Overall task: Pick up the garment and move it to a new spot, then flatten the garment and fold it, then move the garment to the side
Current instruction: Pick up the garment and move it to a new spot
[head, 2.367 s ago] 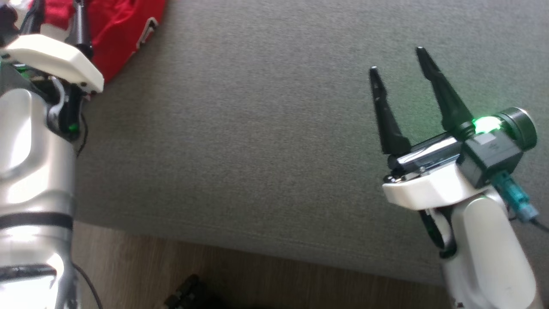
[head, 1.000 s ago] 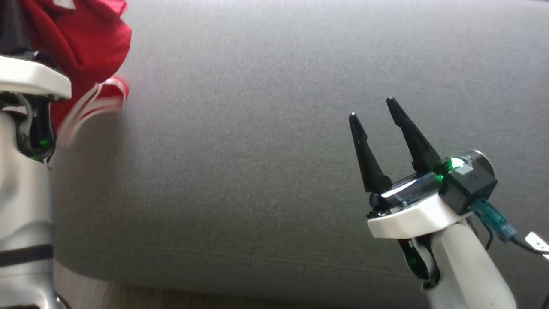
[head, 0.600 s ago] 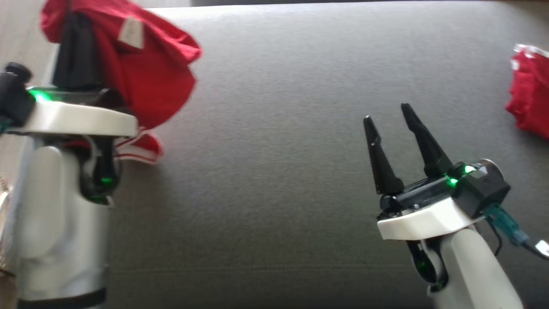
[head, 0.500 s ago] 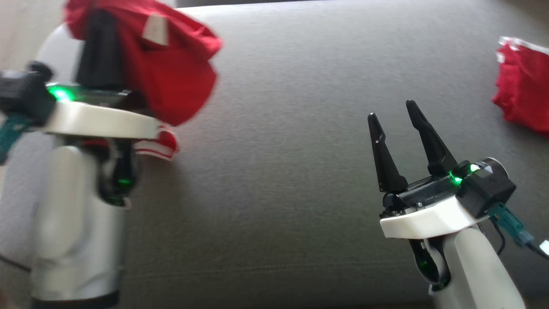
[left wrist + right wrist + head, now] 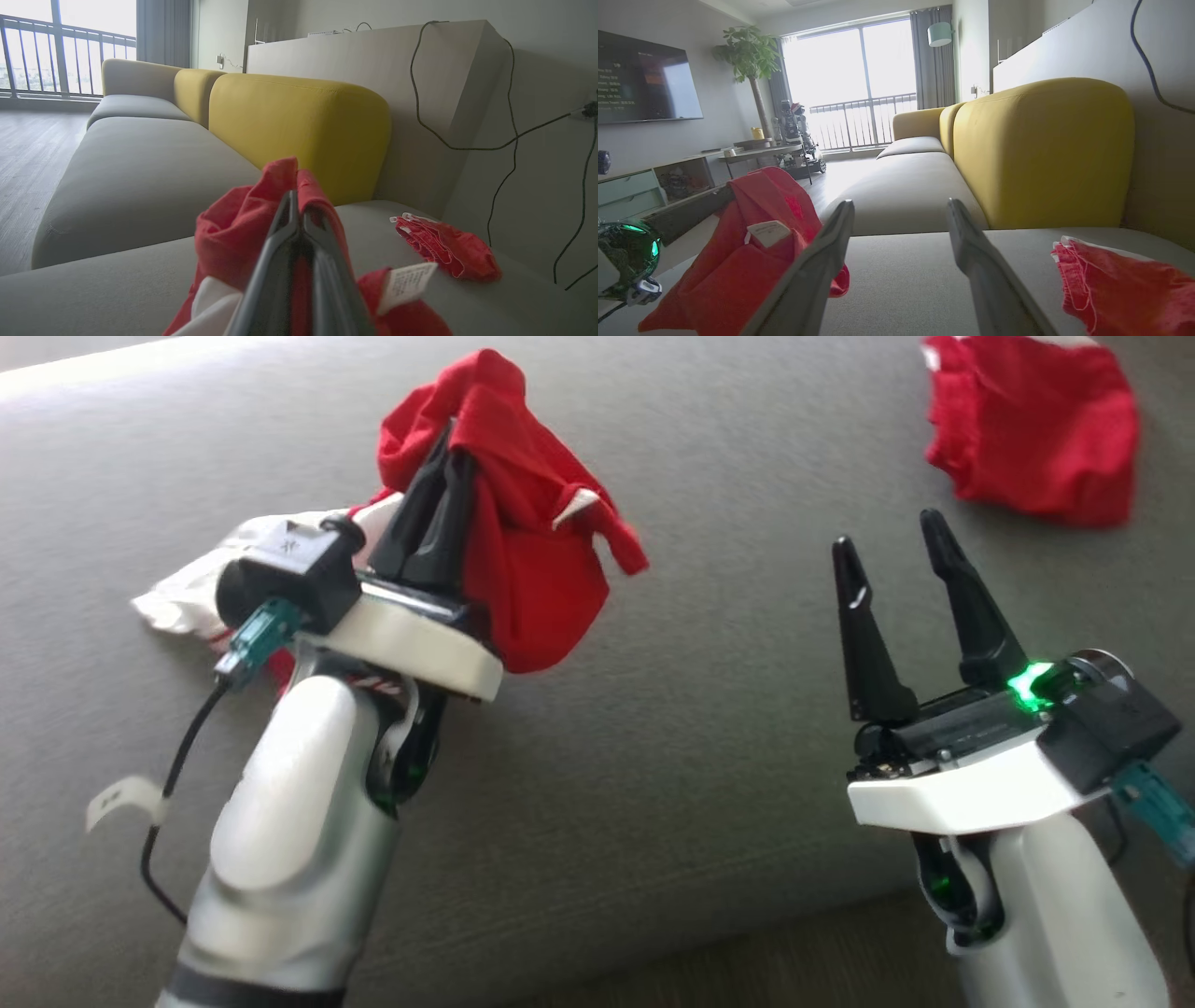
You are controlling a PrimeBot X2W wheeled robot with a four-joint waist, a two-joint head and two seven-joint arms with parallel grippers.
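Two red garments: one hangs bunched from the left gripper (image 5: 446, 457); the other red garment (image 5: 1027, 425) lies folded near the far right corner of the sofa seat (image 5: 728, 728).
Left gripper: fingers pressed together and clamped on a fold of the held garment (image 5: 532, 569), whose cloth drapes over the tips and falls down one side.
Right gripper (image 5: 887, 527): fingers spread apart with nothing between them, over the front right part of the seat and well apart from both garments.
Held garment's place: raised over the left half of the seat, toward its far edge. Whether its lowest fold touches the cushion cannot be told.
Care label (image 5: 406, 284): sticks out of the bunch, so the cloth seems turned partly inside out or twisted.
White cloth (image 5: 191, 593): hangs from the left gripper, beside the left wrist. It belongs to the held garment.
Done, by the look of it: the pick-up, since the garment is gripped and carried off the cushion.
Step in hand: probably the carry to a new spot, with nothing set down yet.
Left to do: laying it down, flattening, folding, and the last shift to the side.
Room for it: the bare middle of the seat, between the two arms, looks the likely place.
Likely need: a single pinch holds a tangled bunch, so spreading it flat will probably want the right gripper too.
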